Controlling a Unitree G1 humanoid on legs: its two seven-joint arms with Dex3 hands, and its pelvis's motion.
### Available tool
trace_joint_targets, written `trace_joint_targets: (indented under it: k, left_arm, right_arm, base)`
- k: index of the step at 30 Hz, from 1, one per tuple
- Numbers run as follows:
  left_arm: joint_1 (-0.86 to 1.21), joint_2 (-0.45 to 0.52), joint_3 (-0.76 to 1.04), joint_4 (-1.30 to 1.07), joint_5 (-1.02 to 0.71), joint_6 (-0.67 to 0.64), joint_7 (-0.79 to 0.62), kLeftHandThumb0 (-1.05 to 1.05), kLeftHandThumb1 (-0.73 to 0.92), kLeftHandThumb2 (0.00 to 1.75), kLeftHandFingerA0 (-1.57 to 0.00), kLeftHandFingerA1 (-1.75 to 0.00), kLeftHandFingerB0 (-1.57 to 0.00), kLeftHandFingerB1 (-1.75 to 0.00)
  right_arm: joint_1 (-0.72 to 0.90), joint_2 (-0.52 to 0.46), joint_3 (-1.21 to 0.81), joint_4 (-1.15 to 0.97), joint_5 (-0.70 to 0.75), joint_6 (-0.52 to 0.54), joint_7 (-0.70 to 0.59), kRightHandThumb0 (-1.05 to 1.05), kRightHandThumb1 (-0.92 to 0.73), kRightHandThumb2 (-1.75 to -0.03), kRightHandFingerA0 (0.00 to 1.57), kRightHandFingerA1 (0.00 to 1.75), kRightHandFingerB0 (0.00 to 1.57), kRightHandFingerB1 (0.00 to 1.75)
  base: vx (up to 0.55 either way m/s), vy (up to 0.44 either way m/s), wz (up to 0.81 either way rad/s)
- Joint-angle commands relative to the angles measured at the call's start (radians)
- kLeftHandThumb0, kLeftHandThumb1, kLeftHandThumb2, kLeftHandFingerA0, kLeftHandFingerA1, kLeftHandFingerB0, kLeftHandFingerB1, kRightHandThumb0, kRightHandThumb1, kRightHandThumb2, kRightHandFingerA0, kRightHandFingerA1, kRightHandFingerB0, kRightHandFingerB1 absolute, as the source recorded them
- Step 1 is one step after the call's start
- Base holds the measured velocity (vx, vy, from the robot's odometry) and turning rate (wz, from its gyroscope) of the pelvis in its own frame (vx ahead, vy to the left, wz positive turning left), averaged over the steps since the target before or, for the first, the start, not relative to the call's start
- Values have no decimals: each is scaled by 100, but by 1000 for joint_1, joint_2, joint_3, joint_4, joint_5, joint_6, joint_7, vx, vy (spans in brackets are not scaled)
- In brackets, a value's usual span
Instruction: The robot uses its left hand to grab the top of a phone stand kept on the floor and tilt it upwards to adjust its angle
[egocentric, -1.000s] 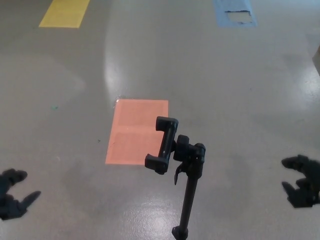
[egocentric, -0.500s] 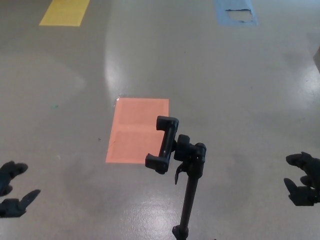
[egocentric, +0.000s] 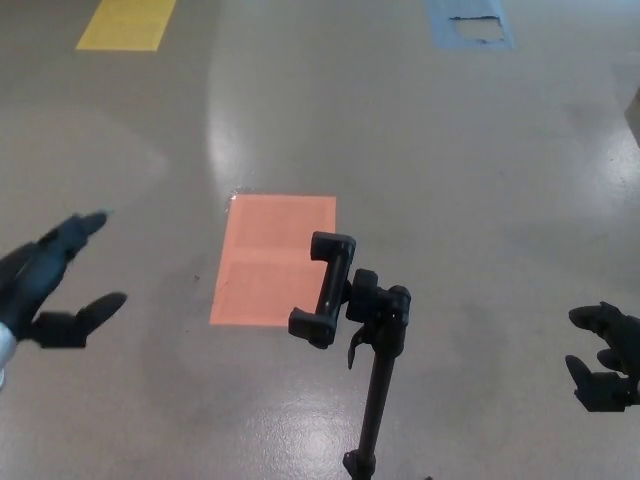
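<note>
Left hand: the left hand (egocentric: 45, 285) hung above the grey floor (egocentric: 480, 180) at picture left, fingers spread wide and empty, one pointing up and away, well apart from the stand.
Right hand: the right hand (egocentric: 608, 358) sat at the right edge, fingers loosely apart, holding nothing.
Phone stand: the black phone stand (egocentric: 352, 330) stood upright at lower centre, its clamp tilted, just beside an orange floor patch (egocentric: 270, 255).

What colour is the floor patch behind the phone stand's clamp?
Salmon orange floor patch, seen in the head view.
</note>
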Motion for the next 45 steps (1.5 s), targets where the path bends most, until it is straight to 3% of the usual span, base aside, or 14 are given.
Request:
trace_joint_targets:
  k: [1,19,25,26,27,28,31,33,36,37,39,43,44,45]
  left_arm:
    - [72,144,-63,-332,231,-198,120,-86,65,97,-12,-35,0,-14]
    - [53,239,-108,-610,368,-230,99,-91,63,91,-20,-39,0,0]
    - [37,255,-125,-693,397,-218,39,-80,55,90,-22,-46,0,-14]
    - [41,258,-124,-702,404,-219,41,-75,67,61,-25,-31,0,-18]
    - [43,259,-124,-712,405,-219,35,-82,56,88,-17,-43,0,-11]
    - [43,260,-125,-716,404,-218,29,-82,56,88,-17,-43,0,-11]
    - [47,246,-128,-745,417,-201,19,-63,55,58,-24,-31,-2,-22]
    - [45,238,-133,-767,427,-185,2,-61,53,56,-23,-30,-2,-26]
    - [39,231,-135,-786,429,-180,-18,-60,51,57,-22,-31,-4,-21]
    - [32,230,-137,-785,433,-184,-17,-65,45,77,-16,-42,-2,-20]
    - [16,224,-140,-783,441,-192,-15,-62,56,56,-23,-31,-2,-25]
    - [-1,214,-139,-795,439,-173,-50,-60,55,56,-22,-30,0,-22]
    - [-6,211,-140,-792,445,-173,-48,-64,44,78,-15,-43,0,-18]
    - [-14,205,-143,-783,454,-176,-41,-67,45,77,-18,-43,-1,-16]
  right_arm:
    - [12,-5,-14,11,9,-35,-15,-29,-65,-112,1,48,0,48]
    - [16,-12,0,18,-3,-26,5,-28,-66,-112,1,49,0,47]
    - [12,-13,15,20,-17,-16,12,-28,-66,-112,1,49,0,47]
    - [12,-11,17,20,-17,-16,14,-28,-66,-112,1,49,0,47]
    - [13,-10,17,21,-16,-16,14,-28,-66,-112,1,49,0,47]
    - [13,-10,17,21,-15,-16,14,-28,-66,-112,1,49,0,47]
    - [13,-11,22,21,-19,-11,14,-28,-66,-112,1,49,0,47]
    - [9,-13,29,22,-23,-5,17,-28,-66,-112,1,49,0,47]
    - [4,-14,33,23,-22,-3,17,-28,-66,-111,1,49,0,47]
    - [2,-14,34,24,-23,-3,16,-28,-66,-111,1,49,0,47]
    - [-2,-17,40,24,-28,-4,18,-28,-66,-112,1,49,0,47]
    - [-5,-13,39,25,-24,2,25,-28,-66,-111,1,49,0,47]
    - [-6,-13,39,25,-24,4,26,-27,-66,-111,1,49,0,47]
    - [-6,-12,40,26,-25,6,29,-27,-65,-111,1,49,0,47]
  base:
    - [0,0,0]
    - [0,0,0]
    - [0,0,0]
    - [0,0,0]
    - [0,0,0]
    - [0,0,0]
    - [0,0,0]
    - [0,0,0]
    - [0,0,0]
    - [0,0,0]
    - [0,0,0]
    - [0,0,0]
    - [0,0,0]
    - [0,0,0]
